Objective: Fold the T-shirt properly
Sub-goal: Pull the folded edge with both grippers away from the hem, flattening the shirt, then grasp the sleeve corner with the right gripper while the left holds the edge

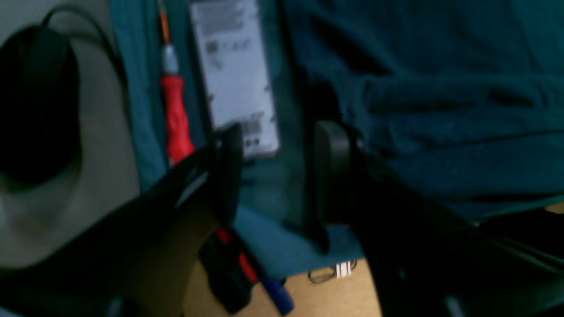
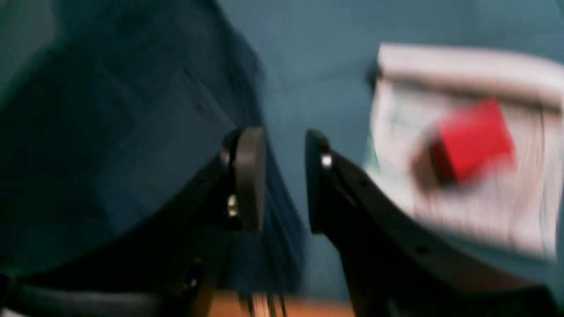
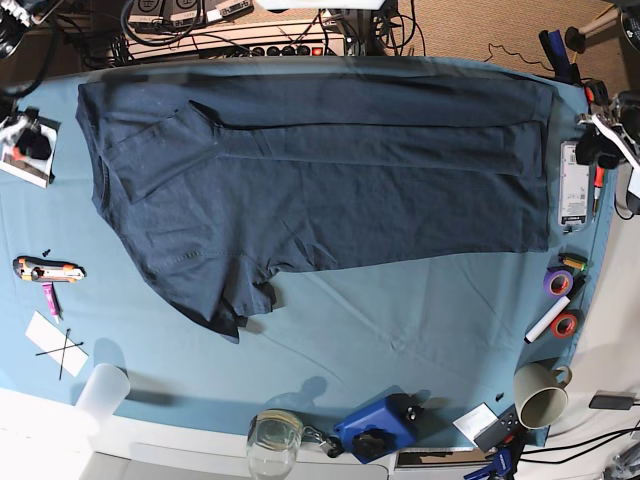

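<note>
T-shirt [image 3: 320, 180] spread on teal tablecloth [image 3: 400, 320]

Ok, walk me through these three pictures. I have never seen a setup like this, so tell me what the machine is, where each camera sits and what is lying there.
This is a two-armed robot that is meant to fold a shirt. The base view looks straight down on a table covered by a teal table cloth. The dark navy T-shirt lies spread across it, already partly folded. Around the edges sit small items: tape rolls, a mug, a glass jar and a utility knife.

The other two pictures come from cameras on the wrists, each looking along its own pincer. The left gripper hangs at the table's edge near a white label and a red-handled screwdriver. The right gripper is beside the shirt's edge. Both are open and hold nothing.
</note>
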Action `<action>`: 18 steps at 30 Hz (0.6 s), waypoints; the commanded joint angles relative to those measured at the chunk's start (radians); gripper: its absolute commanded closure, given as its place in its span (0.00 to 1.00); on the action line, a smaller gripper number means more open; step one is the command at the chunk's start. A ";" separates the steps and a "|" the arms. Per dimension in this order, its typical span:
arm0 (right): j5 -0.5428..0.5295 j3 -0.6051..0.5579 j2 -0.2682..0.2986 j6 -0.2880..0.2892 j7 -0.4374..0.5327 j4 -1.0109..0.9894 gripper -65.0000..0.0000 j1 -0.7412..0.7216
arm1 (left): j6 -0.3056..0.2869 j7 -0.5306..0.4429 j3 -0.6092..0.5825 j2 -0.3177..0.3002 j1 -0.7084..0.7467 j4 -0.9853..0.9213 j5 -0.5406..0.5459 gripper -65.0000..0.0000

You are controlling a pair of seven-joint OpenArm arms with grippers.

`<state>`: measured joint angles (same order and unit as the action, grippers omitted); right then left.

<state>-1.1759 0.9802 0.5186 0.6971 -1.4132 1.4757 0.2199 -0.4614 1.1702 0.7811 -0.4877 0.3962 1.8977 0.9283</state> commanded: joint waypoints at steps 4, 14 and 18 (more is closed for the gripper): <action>0.011 0.004 0.027 0.001 0.035 0.016 0.75 -0.097 | -0.003 -0.019 -0.027 0.023 -0.074 0.016 0.007 0.58; 0.389 -0.253 0.027 0.001 0.228 -0.040 0.60 -0.336 | 0.005 -0.068 -0.179 0.045 -0.175 0.014 -0.095 0.58; 0.567 -0.427 0.027 -0.012 0.361 -0.203 0.60 -0.469 | 0.054 -0.114 -0.256 0.045 -0.181 0.013 -0.170 0.58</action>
<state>-0.5930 0.5438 0.5171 0.6788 -1.0721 1.2549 -0.2310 -0.4080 1.0805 0.5198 -0.4271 0.2234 1.8977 0.7456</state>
